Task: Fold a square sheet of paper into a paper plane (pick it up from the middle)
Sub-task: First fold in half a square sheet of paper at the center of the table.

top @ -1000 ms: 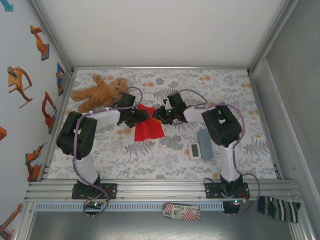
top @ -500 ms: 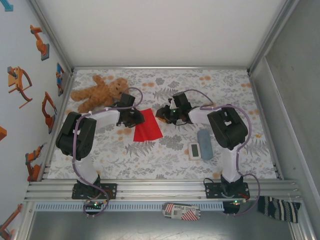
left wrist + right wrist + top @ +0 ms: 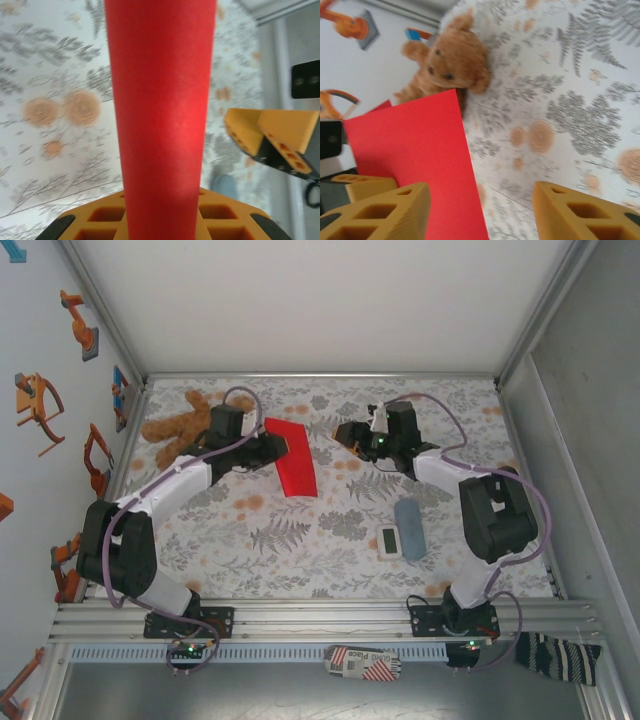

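Note:
The square sheet of paper (image 3: pixel 294 460) is bright red and looks folded into a narrower strip. My left gripper (image 3: pixel 272 449) is shut on its left edge and holds it above the floral table. In the left wrist view the paper (image 3: pixel 161 115) runs straight out from between the orange jaws of that gripper (image 3: pixel 162 212). My right gripper (image 3: pixel 346 436) hangs just right of the paper, open and apart from it. In the right wrist view its fingers (image 3: pixel 387 210) stand wide with table and part of the paper showing between them, and the paper (image 3: pixel 415 160) is on the left.
A brown teddy bear (image 3: pixel 185 425) lies at the back left, behind the paper. A grey-blue block (image 3: pixel 410 515) and a white digital timer (image 3: pixel 390 540) lie at the right front. Metal rails border the floral table (image 3: pixel 330 560).
The right gripper has let go of the paper, opened and drawn back to the right. The left arm has stretched out toward the back, carrying the paper up off the table.

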{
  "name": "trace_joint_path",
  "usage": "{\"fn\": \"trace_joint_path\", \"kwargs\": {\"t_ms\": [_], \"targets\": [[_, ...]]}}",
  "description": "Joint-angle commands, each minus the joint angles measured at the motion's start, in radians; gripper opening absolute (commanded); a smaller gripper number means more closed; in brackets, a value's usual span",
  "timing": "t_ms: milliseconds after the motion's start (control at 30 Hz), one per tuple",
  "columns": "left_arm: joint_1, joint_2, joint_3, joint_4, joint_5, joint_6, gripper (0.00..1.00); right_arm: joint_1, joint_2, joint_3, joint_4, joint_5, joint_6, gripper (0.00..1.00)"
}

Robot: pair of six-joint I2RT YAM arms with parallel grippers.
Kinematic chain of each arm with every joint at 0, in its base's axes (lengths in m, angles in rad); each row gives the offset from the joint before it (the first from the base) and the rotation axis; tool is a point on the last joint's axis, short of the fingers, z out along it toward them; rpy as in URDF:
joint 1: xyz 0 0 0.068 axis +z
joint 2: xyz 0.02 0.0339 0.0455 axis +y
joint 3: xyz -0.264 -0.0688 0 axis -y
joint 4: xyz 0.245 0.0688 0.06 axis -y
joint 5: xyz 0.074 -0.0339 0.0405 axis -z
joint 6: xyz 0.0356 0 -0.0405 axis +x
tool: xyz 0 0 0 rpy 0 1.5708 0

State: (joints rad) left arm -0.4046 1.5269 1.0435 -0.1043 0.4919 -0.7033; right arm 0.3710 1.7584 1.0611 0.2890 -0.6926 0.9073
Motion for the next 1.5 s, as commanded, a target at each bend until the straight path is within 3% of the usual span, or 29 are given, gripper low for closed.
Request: {"fn": "trace_joint_path", "kwargs": {"t_ms": [0, 167, 567, 967, 1233, 1467], "targets": [[0.033, -0.025, 0.035, 0.126, 0.184, -0.111, 0.25, -0.001, -0.029, -0.004, 0.145, -0.131, 0.050, 0.69], [0.055, -0.019, 0.062, 0.220, 0.285, -0.211, 0.26, 0.002, -0.010, 0.017, 0.215, -0.199, 0.106, 0.77], [0.054, 0.030, 0.083, 0.268, 0.358, -0.272, 0.27, 0.036, 0.039, 0.107, 0.174, -0.305, 0.091, 0.75], [0.058, 0.046, 0.059, 0.363, 0.401, -0.332, 0.27, 0.066, 0.108, 0.148, 0.284, -0.332, 0.177, 0.82], [0.066, 0.072, 0.050, 0.353, 0.407, -0.320, 0.26, 0.070, 0.117, 0.157, 0.397, -0.375, 0.252, 0.80], [0.088, 0.061, 0.029, 0.287, 0.405, -0.265, 0.26, 0.054, 0.093, 0.141, 0.396, -0.363, 0.242, 0.68]]}}
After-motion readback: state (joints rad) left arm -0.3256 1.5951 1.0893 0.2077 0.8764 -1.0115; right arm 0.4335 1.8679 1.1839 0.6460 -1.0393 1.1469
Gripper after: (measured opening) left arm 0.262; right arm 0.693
